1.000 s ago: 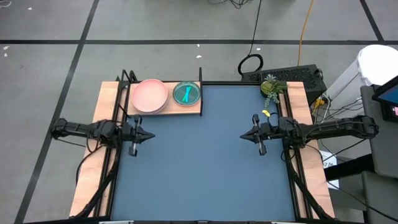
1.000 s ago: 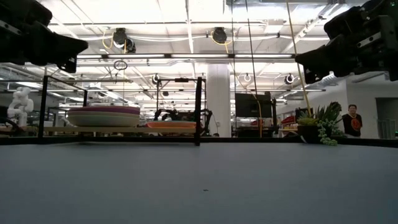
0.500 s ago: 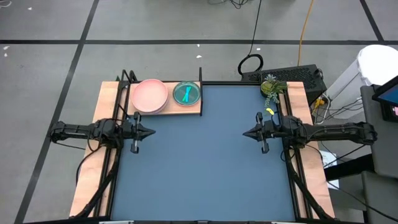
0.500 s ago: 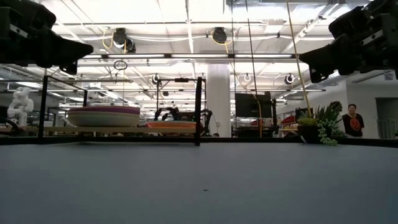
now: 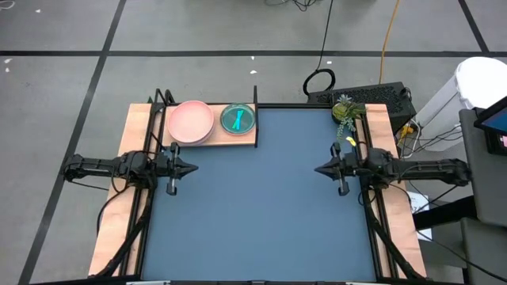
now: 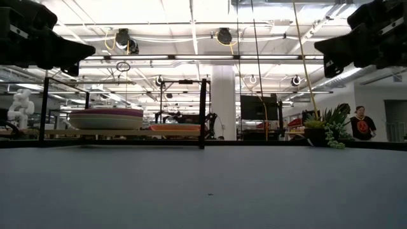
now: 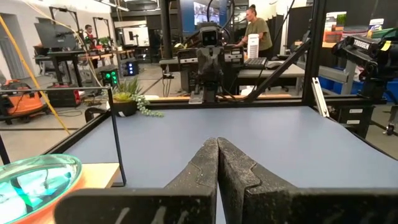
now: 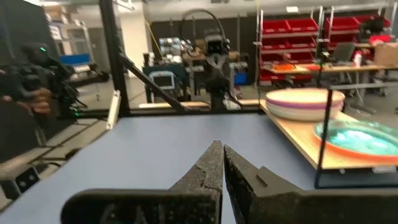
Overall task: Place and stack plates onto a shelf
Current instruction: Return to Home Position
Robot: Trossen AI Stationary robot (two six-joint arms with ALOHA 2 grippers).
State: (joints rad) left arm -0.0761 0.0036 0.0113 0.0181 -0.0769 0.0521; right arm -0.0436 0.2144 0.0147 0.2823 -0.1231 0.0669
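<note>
Sitting on the shelf (image 5: 238,140), at the corner of the tabletop (image 5: 261,214) nearest the left arm, the plates form two stacks. The larger ones are topped by the salmon pink plate (image 5: 191,121). Just beside them, the smaller ones are topped by the teal plate (image 5: 238,118). Neither stack shifts over the last second, and no plate lies loose on the blue surface, so the stacking itself looks finished.

What changes is the arms. The right gripper (image 5: 318,168) draws back toward its own side of the table, its tip now nearer the right edge than a second ago. It also sits a little higher in the low view. The left gripper (image 5: 194,168) barely moves and hangs above the table, just short of the shelf. Both wrist views show the fingers pressed together on nothing.

By my reading the retreat is nearly done on the left and not yet complete on the right.
</note>
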